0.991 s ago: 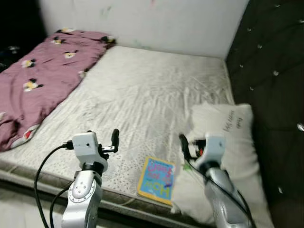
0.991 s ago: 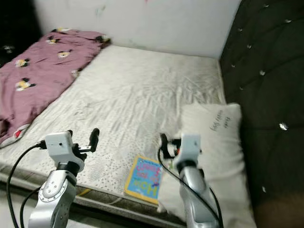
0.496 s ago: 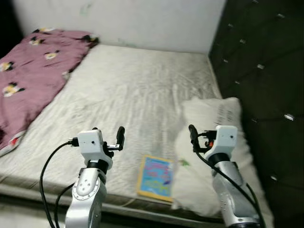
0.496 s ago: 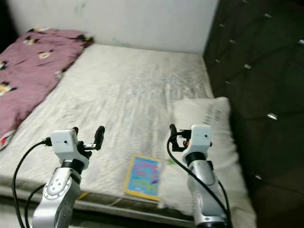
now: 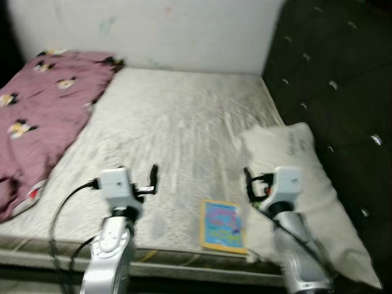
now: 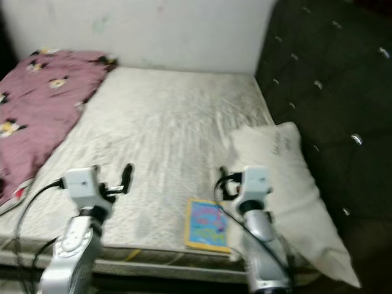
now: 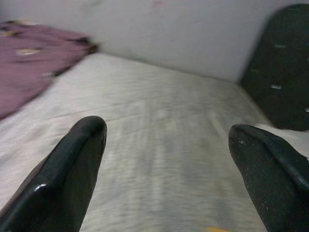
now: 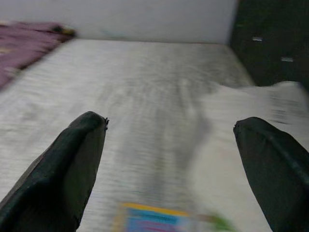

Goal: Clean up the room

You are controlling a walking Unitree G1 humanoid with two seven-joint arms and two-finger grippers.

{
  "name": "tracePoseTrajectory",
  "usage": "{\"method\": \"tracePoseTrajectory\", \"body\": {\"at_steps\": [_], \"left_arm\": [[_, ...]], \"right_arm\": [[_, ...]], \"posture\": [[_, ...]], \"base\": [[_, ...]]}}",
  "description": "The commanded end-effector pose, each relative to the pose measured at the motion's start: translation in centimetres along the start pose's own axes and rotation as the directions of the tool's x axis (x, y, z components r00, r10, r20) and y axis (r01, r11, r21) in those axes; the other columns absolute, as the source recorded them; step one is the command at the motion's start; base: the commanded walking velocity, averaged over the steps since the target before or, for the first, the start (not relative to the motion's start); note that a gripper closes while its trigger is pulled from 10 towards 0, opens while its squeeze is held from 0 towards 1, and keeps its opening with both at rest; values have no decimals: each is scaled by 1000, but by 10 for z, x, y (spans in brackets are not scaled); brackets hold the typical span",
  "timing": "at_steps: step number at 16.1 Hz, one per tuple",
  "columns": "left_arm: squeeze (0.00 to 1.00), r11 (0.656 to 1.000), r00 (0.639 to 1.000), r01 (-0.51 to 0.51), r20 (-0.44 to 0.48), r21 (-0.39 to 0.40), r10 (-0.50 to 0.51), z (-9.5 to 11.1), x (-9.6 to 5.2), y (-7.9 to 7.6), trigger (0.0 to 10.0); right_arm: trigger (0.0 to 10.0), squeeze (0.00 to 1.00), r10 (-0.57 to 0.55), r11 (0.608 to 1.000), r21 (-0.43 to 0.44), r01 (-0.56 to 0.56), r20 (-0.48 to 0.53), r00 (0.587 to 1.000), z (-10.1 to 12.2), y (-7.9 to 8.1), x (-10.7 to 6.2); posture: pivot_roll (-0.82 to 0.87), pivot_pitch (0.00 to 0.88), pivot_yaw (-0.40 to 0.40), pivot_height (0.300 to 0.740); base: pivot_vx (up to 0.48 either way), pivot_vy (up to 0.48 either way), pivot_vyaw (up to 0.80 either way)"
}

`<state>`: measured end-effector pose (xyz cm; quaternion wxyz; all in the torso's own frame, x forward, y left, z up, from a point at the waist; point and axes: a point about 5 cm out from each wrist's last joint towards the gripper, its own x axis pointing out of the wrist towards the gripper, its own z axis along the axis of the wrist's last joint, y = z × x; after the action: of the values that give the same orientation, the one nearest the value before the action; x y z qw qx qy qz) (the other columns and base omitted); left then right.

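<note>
View has swung right; book sits lower centre on bed. Left end effector and right end effector both spread, empty; approach under way.

Bedroom: mattress, pillow, tufted headboard

Matt cloth mattress, seemingly textured.

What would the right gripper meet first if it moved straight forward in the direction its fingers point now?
Probably the pillow. The right gripper, open, points over the mattress toward the far wall, with the book below it. Depth is unclear, so it may pass the pillow's edge.
</note>
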<state>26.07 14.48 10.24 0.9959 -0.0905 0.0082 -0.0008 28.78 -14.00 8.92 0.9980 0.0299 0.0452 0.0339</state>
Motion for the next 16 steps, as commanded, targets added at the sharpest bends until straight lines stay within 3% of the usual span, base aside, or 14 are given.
{"method": "tracePoseTrajectory", "body": {"at_steps": [1,3,5,16], "left_arm": [[0,1000,1000,15,9,-7,-15,2,2,-4,10000],[0,1000,1000,14,4,-9,-14,2,2,-5,10000],[0,1000,1000,8,3,-16,-8,1,2,-5,10000],[0,999,1000,-1,-1,-36,1,1,5,-6,10000]], "right_arm": [[10000,0,25,1000,0,-25,0,1000,1,2,0],[10000,0,43,999,17,-43,2,999,1,4,-1],[10000,0,48,999,14,-48,3,999,1,4,0],[10000,0,78,997,3,-78,-7,997,-2,4,1]], "posture": [[15,7,-4,740],[15,7,-4,740],[13,10,-6,740],[13,2,-6,740]], "base": [[0,480,0],[0,480,0],[0,480,-800],[0,480,0]]}}
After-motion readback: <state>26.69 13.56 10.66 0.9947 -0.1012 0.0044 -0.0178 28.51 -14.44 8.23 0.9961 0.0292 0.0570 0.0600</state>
